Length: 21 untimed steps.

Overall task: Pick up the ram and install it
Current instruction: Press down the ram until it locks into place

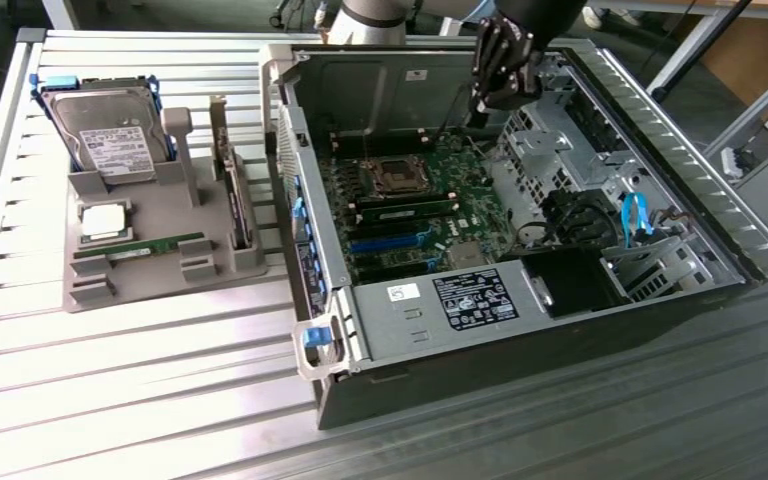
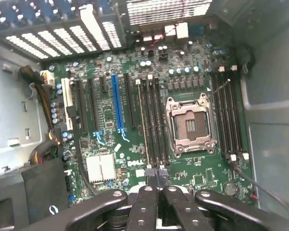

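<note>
Fingers: the black fingers (image 1: 502,72) hang closed over the upper rear of the open computer case (image 1: 704,215), at the upper middle of the exterior view; in the wrist view the fingers (image 2: 156,204) press together along the lower edge with nothing seen between them.

Ram: a thin green stick, the ram (image 1: 155,246), lies flat in a slot of the grey parts holder (image 1: 157,275) on the ribbed metal worktop (image 1: 117,400), in the left part of the exterior view, untouched.

Neighbours: the silver processor chip (image 1: 103,222) sits just above the ram in the frame, and the hard drive (image 1: 111,135) stands higher on the same holder.

Key relation: the ram lies well apart from the fingers, toward the exterior view's left and lower in the frame, outside the case wall. Its long axis runs nearly across the frame, tilting slightly upward to the right.

Motherboard: the green motherboard (image 2: 135,120) spreads below the wrist camera, with its open processor socket (image 2: 190,122) and rows of long dark memory slots (image 2: 154,122) on both sides of the socket.

Task status: by appearance, the pick-up is not yet done; the fingers are over the case, not the holder.
</note>
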{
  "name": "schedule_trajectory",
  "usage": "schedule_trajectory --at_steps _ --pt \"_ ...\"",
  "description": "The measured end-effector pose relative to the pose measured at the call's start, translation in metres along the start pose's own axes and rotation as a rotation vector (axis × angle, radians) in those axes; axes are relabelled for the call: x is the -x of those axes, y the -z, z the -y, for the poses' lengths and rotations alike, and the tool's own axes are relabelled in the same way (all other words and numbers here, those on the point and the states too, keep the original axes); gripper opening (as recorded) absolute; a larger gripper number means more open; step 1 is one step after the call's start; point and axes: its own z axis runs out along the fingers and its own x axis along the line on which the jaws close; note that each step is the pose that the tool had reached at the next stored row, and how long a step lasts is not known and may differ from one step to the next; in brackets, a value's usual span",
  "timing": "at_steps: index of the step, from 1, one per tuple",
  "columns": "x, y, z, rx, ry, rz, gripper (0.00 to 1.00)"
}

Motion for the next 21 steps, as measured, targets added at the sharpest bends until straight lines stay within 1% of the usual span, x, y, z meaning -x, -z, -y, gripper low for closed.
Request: schedule_trajectory --at_steps 2,5,8,11,15,16,18,19,21 --pt "0.0000 -0.0001 0.0000 0.0010 -0.040 0.0029 0.09" --pt "0.0000 -0.0002 0.0000 0.0038 -0.152 0.0106 0.09" --pt "0.0000 -0.0002 0.0000 0.0060 -0.239 0.0167 0.09" --pt "0.0000 -0.0003 0.0000 0.0088 -0.351 0.0245 0.09" --pt "0.0000 -0.0004 0.0000 0.0106 -0.423 0.0295 0.09" --pt "0.0000 -0.0004 0.0000 0.0113 -0.452 0.0314 0.09" --pt "0.0000 -0.0004 0.0000 0.0123 -0.489 0.0341 0.09" --pt "0.0000 -0.0005 0.0000 0.0134 -0.533 0.0372 0.09" --pt "0.0000 -0.0005 0.0001 0.0150 -0.596 0.0416 0.09"
